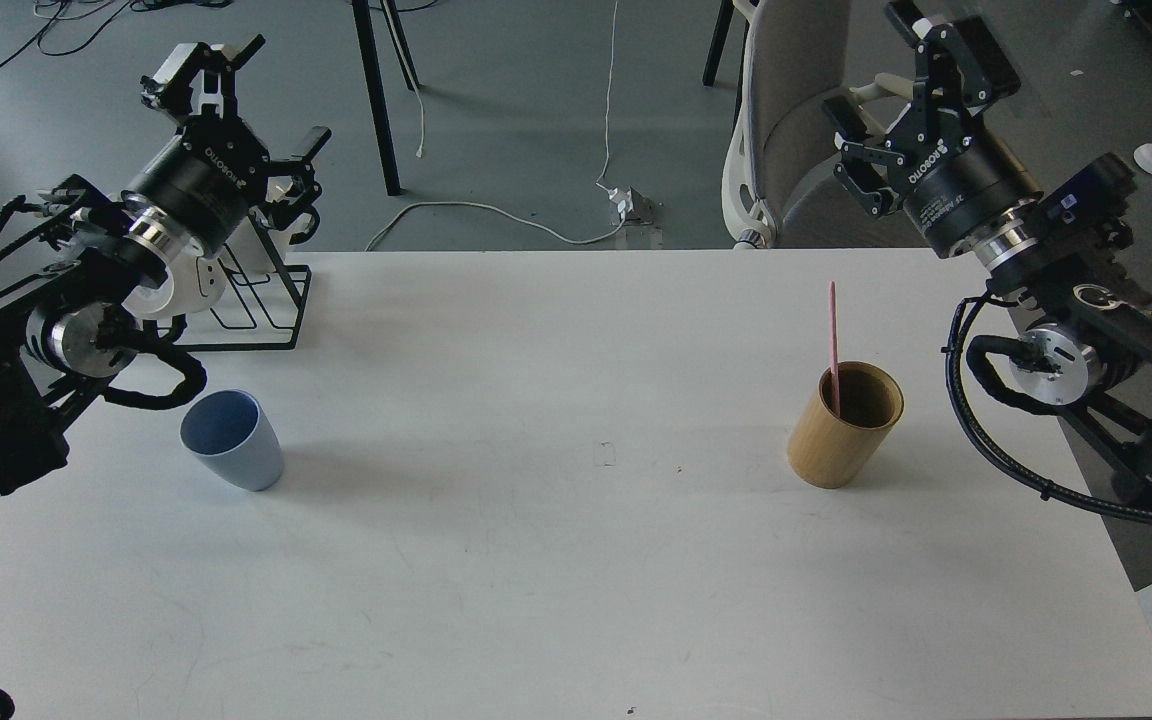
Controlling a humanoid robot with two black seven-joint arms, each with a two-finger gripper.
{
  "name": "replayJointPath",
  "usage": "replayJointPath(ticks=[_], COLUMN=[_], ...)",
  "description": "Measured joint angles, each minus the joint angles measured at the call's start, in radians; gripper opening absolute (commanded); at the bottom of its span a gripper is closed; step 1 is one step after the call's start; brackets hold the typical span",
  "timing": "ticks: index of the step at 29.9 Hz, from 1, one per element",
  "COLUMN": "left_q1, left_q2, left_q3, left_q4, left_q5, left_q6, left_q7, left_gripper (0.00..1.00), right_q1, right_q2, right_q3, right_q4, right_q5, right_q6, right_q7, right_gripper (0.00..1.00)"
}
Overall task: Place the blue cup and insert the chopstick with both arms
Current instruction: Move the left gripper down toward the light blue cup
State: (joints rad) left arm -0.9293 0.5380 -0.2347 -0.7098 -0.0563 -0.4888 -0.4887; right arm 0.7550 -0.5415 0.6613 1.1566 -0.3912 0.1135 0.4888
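My left pincer [256, 100] hangs wide and empty at upper left; my right pincer [901, 85] gapes empty at upper right. The blue cup [232, 439] stands lower left on the table [556, 580]. The chopstick [833, 340] stands inside the wooden cup [844, 425] at right.

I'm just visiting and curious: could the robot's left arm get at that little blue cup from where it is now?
Probably yes. The blue cup stands alone on the table, nothing above or around it. The left gripper is raised, open and empty.
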Motion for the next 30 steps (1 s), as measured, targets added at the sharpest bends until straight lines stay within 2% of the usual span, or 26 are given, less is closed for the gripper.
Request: replayJointPath(ticks=[8,13,16,19,21,26,30], left_q1=[-0.006,-0.014,-0.072,-0.144,-0.184,-0.24,-0.305], left_q2=[0.014,0.022,0.023,0.047,0.104,0.338,0.524], left_q3=[-0.013,-0.095,-0.131,-0.139,-0.14,-0.096,0.059], left_q4=[-0.001,0.011,-0.006,-0.093,-0.191,-0.488,-0.558], left_q5=[-0.004,0.022,0.048,0.115,0.217,0.483,0.626], left_q6=[0.0,0.0,0.0,0.0,0.0,0.0,0.0], left_q7=[0.0,0.0,0.0,0.0,0.0,0.0,0.0], left_gripper=[0.99,0.99,0.99,0.99,0.99,0.99,0.99], right_q1=[0.0,0.0,-0.003,-0.003,-0.005,-0.005,-0.007], right_q2=[0.004,0.004,0.001,-0.007,-0.02,-0.05,-0.073], right_q3=[-0.001,0.006,0.007,0.007,0.007,0.006,0.006], right_q4=[0.001,0.001,0.001,0.001,-0.001,-0.002,-0.003], right_q5=[0.0,0.0,0.0,-0.001,-0.002,-0.003,-0.003], right_q6=[0.002,0.002,0.002,0.002,0.002,0.001,0.0], right_q7=[0.0,0.0,0.0,0.0,0.0,0.0,0.0], right_gripper=[0.99,0.99,0.99,0.99,0.99,0.99,0.99])
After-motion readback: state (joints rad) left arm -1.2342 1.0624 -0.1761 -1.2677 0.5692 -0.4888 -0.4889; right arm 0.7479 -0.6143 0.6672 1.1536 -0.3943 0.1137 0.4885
